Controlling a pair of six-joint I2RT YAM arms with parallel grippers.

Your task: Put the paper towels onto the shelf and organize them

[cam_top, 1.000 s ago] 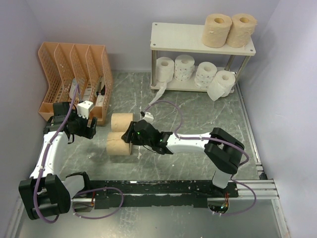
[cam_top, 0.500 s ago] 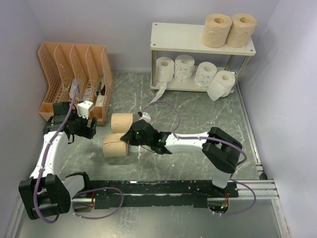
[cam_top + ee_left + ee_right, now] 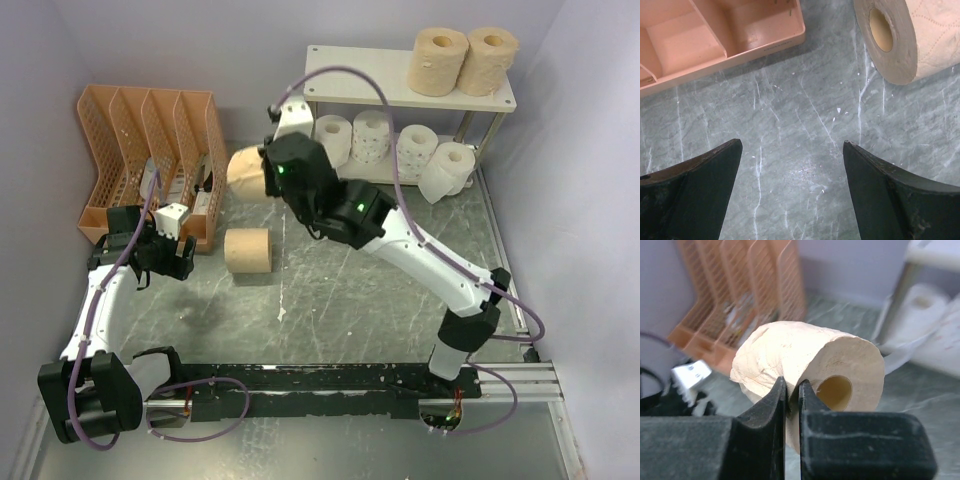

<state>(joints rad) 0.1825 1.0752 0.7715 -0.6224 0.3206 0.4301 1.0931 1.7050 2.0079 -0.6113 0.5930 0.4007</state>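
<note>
My right gripper (image 3: 262, 172) is shut on the wall of a tan paper towel roll (image 3: 243, 176) and holds it high in the air, left of the shelf (image 3: 362, 78); in the right wrist view the roll (image 3: 790, 357) fills the centre, pinched between my fingers (image 3: 779, 400). A second tan roll (image 3: 248, 251) lies on the table; it shows in the left wrist view (image 3: 917, 35). Two tan rolls (image 3: 462, 58) stand on the shelf's top board, several white rolls (image 3: 392, 146) on the lower one. My left gripper (image 3: 168, 262) is open and empty, left of the lying roll.
An orange slotted file organizer (image 3: 150, 150) stands at the back left, its base in the left wrist view (image 3: 715, 45). A loose white paper tail (image 3: 318, 190) hangs from the shelf's lower tier. Purple walls enclose the table on three sides.
My right arm has lifted one tan roll off the table and swung it up and back toward the shelf's left end. The other tan roll stays lying. The left arm has not moved.
</note>
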